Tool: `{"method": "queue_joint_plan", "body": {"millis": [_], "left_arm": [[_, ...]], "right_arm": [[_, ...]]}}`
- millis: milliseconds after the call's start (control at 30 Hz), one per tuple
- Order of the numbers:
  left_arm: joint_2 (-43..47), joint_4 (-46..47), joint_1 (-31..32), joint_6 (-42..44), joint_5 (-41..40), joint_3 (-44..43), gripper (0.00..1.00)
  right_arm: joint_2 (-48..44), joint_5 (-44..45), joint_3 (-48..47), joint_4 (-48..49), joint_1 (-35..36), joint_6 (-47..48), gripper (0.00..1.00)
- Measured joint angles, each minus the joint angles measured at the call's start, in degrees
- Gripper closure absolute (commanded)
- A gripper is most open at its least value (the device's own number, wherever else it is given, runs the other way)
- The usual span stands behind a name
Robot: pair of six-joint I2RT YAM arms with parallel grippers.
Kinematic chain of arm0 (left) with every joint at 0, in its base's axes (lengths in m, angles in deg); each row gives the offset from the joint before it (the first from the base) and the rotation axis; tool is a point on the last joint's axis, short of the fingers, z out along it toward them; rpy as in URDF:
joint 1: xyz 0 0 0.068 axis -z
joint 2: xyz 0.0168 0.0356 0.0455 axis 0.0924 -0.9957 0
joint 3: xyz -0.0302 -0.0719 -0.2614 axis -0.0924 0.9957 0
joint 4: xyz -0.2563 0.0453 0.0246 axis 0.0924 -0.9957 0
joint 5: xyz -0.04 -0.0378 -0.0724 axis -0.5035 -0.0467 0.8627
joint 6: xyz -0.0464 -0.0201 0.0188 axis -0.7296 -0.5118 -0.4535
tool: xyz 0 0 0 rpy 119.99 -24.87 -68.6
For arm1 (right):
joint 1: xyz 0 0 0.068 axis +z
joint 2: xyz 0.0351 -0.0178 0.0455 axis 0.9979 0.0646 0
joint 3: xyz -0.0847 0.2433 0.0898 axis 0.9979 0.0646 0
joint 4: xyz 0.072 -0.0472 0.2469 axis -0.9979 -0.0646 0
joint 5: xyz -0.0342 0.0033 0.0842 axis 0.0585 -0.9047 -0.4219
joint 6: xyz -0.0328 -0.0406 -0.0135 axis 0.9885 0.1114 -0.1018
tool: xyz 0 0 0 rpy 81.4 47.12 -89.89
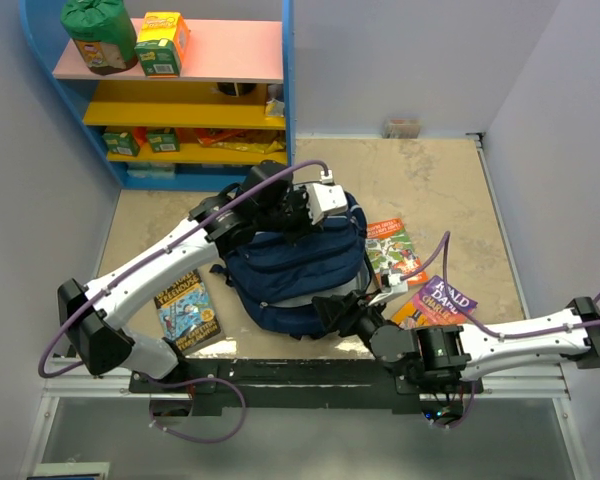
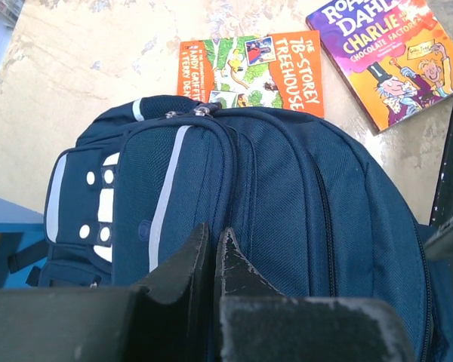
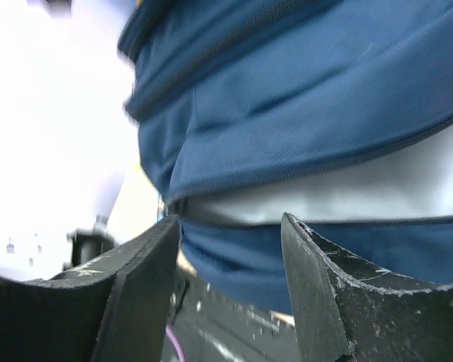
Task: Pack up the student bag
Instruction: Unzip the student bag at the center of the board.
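Note:
The student bag [image 1: 295, 265], a navy backpack, lies in the middle of the table with its opening away from the shelf. In the left wrist view the bag [image 2: 272, 196] shows a light stripe and a white dotted patch. My left gripper [image 2: 214, 230] is shut on the bag's fabric and holds it. From above, the left gripper [image 1: 298, 210] sits at the bag's far end. My right gripper [image 3: 228, 220] is open at the bag's near edge [image 3: 302, 113]. A white band shows between the blue layers there. From above, the right gripper [image 1: 338, 308] is beside the bag's near right corner.
An orange Treehouse book [image 1: 395, 250] and a purple Roald Dahl book [image 1: 435, 303] lie right of the bag. A third book [image 1: 188, 308] lies to its left. A blue shelf unit [image 1: 180, 90] with boxes stands at the back left.

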Motion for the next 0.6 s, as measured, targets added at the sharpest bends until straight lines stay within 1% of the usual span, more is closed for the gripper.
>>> {"method": "queue_joint_plan", "body": {"millis": [67, 133, 200, 233, 267, 333, 400, 433, 467, 533, 600], "left_arm": [[0.22, -0.20, -0.11, 0.17, -0.26, 0.00, 1.00], [0.79, -0.42, -0.31, 0.72, -1.09, 0.13, 1.00], [2.08, -0.39, -0.92, 1.55, -1.66, 1.03, 1.00], [3.50, -0.31, -1.60, 2.10, -1.92, 2.27, 1.00], [4.79, -0.44, -2.45, 2.64, -1.95, 3.32, 1.00], [7.48, -0.55, -4.66, 3.34, -1.70, 5.64, 1.00], [9.60, -1.09, -6.78, 4.04, -1.44, 7.15, 1.00], [10.71, -1.29, -7.72, 4.31, -1.42, 7.93, 1.00], [11.74, -1.53, -8.35, 4.55, -1.44, 8.66, 1.00], [13.18, -1.68, -8.96, 4.72, -1.46, 9.94, 1.00], [13.84, -1.95, -9.03, 4.94, -1.33, 10.84, 1.00]], "right_arm": [[-0.39, 1.84, -1.44, -2.01, -0.28, -0.87, 0.38], [1.18, 3.93, -6.23, -11.28, -0.85, -5.49, 0.30], [4.83, 4.87, -11.65, -21.57, -2.05, -13.00, 0.24], [7.80, 4.55, -15.39, -29.20, -4.17, -17.59, 0.20], [10.40, 4.37, -17.90, -34.21, -6.43, -20.24, 0.19], [16.00, 3.41, -21.00, -40.30, -11.54, -21.84, 0.17], [19.65, 0.83, -21.64, -42.84, -16.35, -20.37, 0.16], [20.81, -0.79, -21.57, -43.30, -19.71, -18.75, 0.06], [21.27, -2.54, -21.55, -43.30, -23.93, -16.06, 0.01], [20.17, -5.73, -21.11, -40.63, -33.14, -10.08, 0.01], [18.69, -8.09, -20.92, -38.10, -40.72, -4.24, 0.01]]}}
